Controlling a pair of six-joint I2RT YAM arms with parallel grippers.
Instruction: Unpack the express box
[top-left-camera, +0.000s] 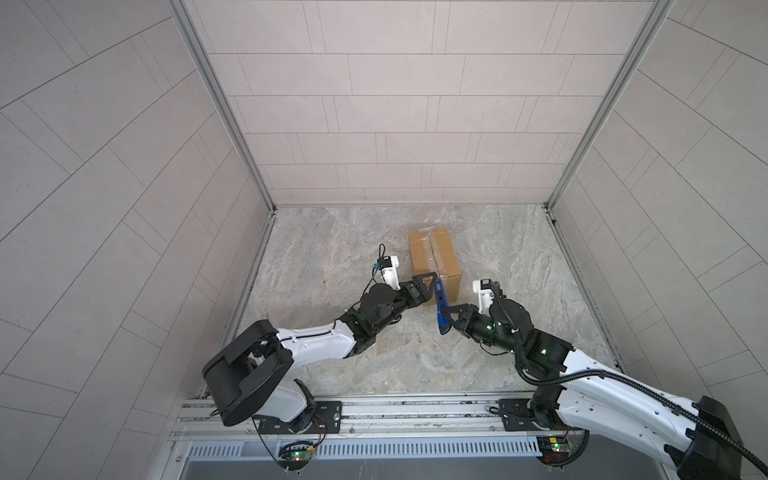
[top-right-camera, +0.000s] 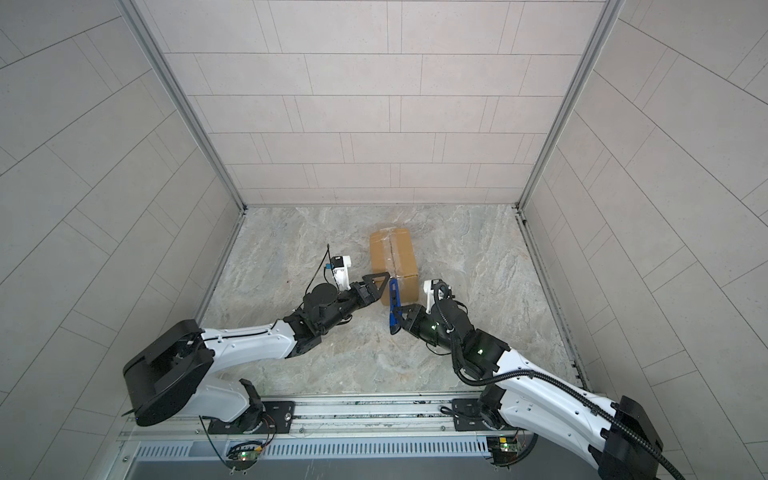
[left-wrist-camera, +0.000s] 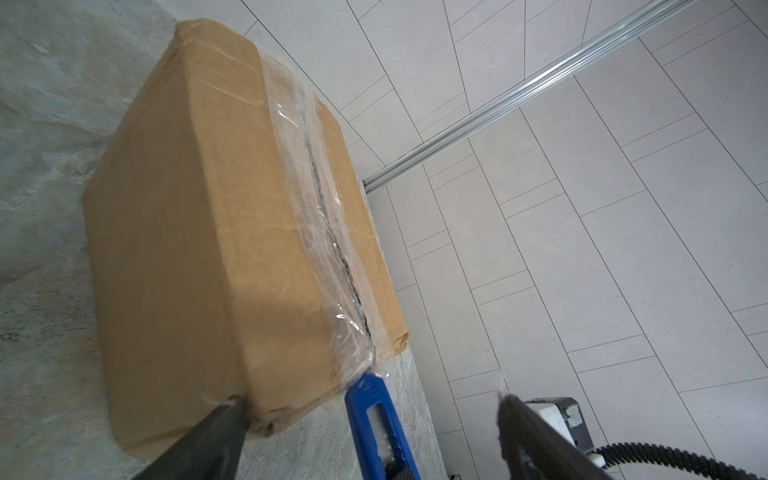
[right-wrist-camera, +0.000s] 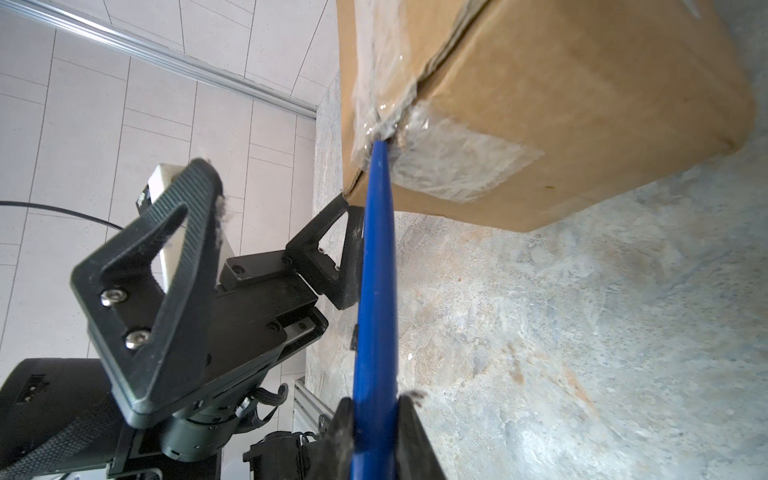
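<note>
The express box is a brown carton lying on the marbled table, with clear tape along its top seam. My right gripper is shut on a blue utility knife. The knife's tip touches the taped seam at the box's near end. My left gripper stands open at the box's near left corner. One of its fingers rests against that corner, and the other finger is in free air.
Tiled walls close the table on three sides, and the box lies near the back. An aluminium rail with both arm bases runs along the front edge. Bare marbled surface shows to the left and right of the box.
</note>
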